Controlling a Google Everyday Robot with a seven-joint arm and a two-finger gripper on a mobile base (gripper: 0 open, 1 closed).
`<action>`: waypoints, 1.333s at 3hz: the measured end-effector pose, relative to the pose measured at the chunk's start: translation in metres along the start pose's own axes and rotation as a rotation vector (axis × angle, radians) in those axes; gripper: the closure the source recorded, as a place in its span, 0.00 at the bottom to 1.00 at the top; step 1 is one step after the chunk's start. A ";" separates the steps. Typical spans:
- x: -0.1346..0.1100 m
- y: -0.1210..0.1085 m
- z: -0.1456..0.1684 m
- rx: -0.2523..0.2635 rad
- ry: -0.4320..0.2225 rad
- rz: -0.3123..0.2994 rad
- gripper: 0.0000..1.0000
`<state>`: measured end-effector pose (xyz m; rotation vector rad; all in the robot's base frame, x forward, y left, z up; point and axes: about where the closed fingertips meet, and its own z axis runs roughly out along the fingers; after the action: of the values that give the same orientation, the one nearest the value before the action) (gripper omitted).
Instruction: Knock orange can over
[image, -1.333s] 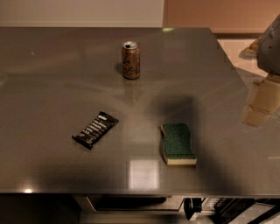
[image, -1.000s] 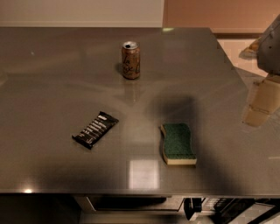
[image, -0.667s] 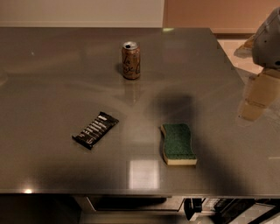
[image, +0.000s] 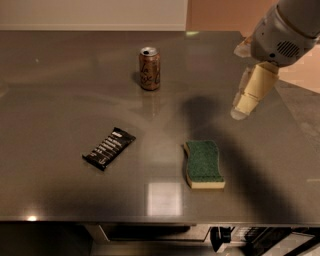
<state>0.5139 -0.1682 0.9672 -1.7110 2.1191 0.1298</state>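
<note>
can (image: 149, 68) upright at rear of surface (image: 60, 100), tool (image: 248, 92) hovers well right of it, fingers spread; sponge (image: 204, 163) and wrapper (image: 108, 148) nearer front.

Your gripper (image: 250, 91) hangs above the right side of the grey worktop (image: 60, 95), its cream-coloured end pointing down and left below the pale grey wrist housing at the upper right corner. The orange can (image: 149, 68) stands upright towards the far middle of the worktop, silver top showing, well apart from the gripper and to its left. Nearer to you, a black wrapper (image: 109, 148) with white lettering lies flat and slantwise on the left. A green sponge (image: 204, 164) with a yellow underside lies right of centre, below the gripper. A dark shadow (image: 200, 112) falls on the worktop between can and gripper.
</note>
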 end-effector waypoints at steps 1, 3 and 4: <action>-0.031 -0.028 0.029 0.016 -0.071 -0.008 0.00; -0.090 -0.072 0.087 0.032 -0.197 0.020 0.00; -0.118 -0.097 0.113 0.025 -0.253 0.047 0.00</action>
<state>0.6541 -0.0471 0.9255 -1.5418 1.9659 0.3142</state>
